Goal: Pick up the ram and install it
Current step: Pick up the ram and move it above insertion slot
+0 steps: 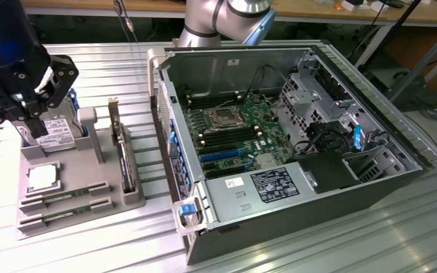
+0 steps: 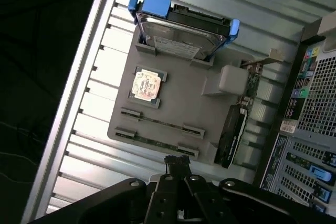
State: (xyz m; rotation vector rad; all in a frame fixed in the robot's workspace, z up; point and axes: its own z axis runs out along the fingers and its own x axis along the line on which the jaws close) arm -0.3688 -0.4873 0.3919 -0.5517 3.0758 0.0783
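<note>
Two ram sticks lie on edge in the slots of a grey fixture tray; one ram stick sits just inboard of the other. My black gripper hangs above the tray, over its hard-drive end in the exterior view. Its fingers are shut together with nothing between them. It is apart from both sticks. The open computer case lies on the exterior view's right, with its motherboard and dark memory slots exposed.
The tray also holds a hard drive in a blue carrier, a square processor chip and an upright dark expansion card. The case wall rises close beside the tray. The ribbed metal table extends around both.
</note>
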